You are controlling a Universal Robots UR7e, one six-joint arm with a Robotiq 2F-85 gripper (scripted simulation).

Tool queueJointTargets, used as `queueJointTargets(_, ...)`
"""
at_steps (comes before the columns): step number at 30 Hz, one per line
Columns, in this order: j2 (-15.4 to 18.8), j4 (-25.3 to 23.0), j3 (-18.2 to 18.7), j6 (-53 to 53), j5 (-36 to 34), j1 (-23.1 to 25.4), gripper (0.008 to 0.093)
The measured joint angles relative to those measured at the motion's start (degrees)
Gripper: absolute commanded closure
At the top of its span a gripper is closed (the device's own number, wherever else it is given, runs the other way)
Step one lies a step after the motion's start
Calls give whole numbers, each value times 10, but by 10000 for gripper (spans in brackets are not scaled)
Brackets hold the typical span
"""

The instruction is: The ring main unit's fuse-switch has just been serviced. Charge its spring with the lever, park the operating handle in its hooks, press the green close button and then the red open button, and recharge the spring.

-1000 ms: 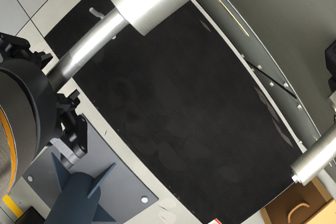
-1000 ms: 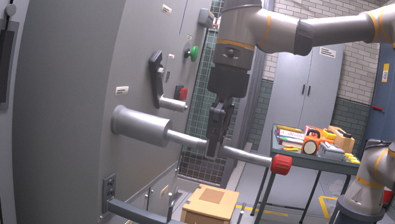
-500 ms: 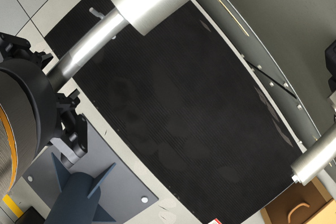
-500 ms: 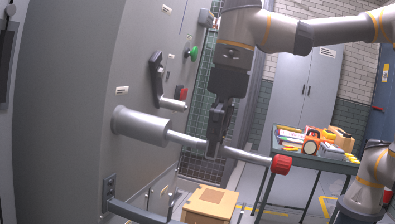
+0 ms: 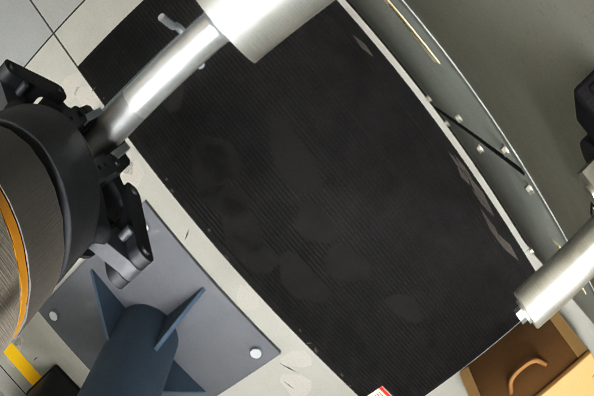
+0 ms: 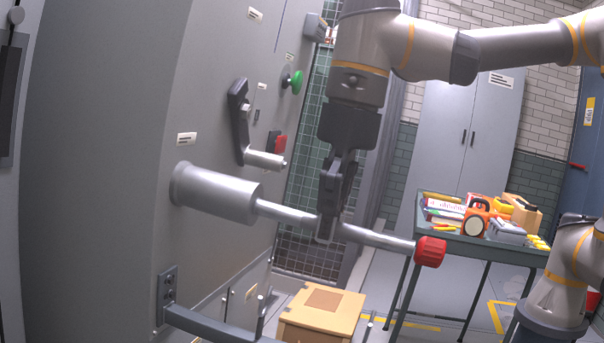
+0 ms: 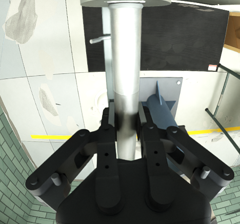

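On the grey switchgear panel (image 6: 133, 144) a thick socket (image 6: 213, 193) carries the steel operating handle (image 6: 356, 233), which sticks straight out and ends in a red knob (image 6: 429, 251). Above it sit the black spring lever (image 6: 240, 119), the green button (image 6: 295, 81) and the red button (image 6: 279, 143). A hook bracket (image 6: 200, 317) hangs low on the panel. My gripper (image 7: 126, 118) comes down from above onto the handle's bar (image 5: 150, 85), roughly midway along it, and is clamped around it.
A black ribbed floor mat (image 5: 320, 190) lies in front of the panel. A cardboard box (image 6: 322, 311) stands below the handle. A work table (image 6: 480, 233) with tools stands to the right, beside the arm's blue pedestal (image 5: 140, 350).
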Motion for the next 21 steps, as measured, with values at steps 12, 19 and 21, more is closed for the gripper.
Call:
queueJointTargets(12, 0, 0, 0, 0, 0, 0, 934)
queueJointTargets(19, 0, 0, 0, 0, 0, 0, 934)
queueJointTargets(21, 0, 0, 0, 0, 0, 0, 934)
